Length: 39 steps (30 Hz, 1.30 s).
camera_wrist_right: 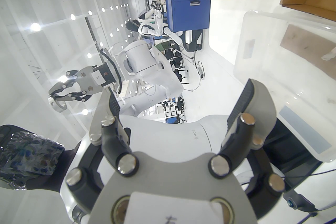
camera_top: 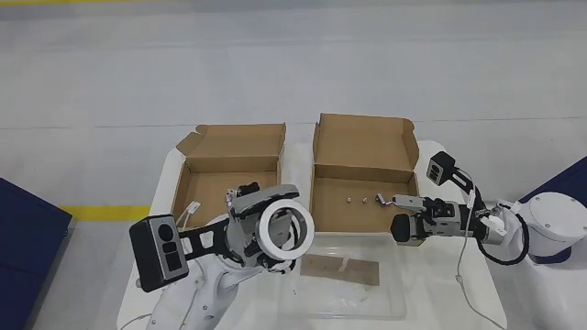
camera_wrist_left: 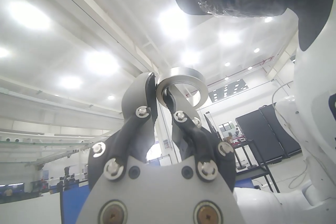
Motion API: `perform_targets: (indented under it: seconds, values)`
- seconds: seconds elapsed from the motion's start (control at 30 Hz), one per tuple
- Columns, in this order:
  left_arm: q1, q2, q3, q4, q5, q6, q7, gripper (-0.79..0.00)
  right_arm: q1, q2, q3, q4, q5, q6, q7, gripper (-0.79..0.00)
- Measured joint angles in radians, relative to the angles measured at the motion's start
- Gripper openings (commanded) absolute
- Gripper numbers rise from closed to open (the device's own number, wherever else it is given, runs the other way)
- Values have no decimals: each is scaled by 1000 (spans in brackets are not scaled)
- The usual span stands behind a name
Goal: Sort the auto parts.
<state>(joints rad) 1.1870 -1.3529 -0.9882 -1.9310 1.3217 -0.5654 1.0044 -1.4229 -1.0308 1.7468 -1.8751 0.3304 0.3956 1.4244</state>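
My left gripper [camera_wrist_left: 160, 88] is shut on the rim of a silver metal ring [camera_wrist_left: 183, 72] and points up toward the ceiling. In the top view the ring [camera_top: 308, 231] faces the camera in front of the left cardboard box [camera_top: 229, 160], with the left gripper [camera_top: 260, 209] beside it. My right gripper [camera_wrist_right: 181, 101] is open with nothing between its fingers. It hovers at the front right corner of the right cardboard box [camera_top: 362, 151], where the top view shows it [camera_top: 390, 200]. Small metal parts [camera_top: 351, 200] lie in that box.
A clear plastic bin [camera_top: 385, 307] with a brown cardboard sheet [camera_top: 339, 269] in it stands at the table's front, between the arms. The white connector of my left arm's camera cable shows over the left box's edge in the top view. Both box lids stand open at the back.
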Motion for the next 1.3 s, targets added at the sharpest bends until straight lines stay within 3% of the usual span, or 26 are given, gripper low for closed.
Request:
perform_targets:
  seconds: [0.43,0.97,1.3]
  values:
    - [19,5,-13,11,21,-18,-27,-785,0,0,0,0,0,0,0,0]
    - [162,71,-204,74,80,-315,-334,-785,0,0,0,0,0,0,0,0]
    - [162,71,-204,74,79,-315,-335,-785,0,0,0,0,0,0,0,0]
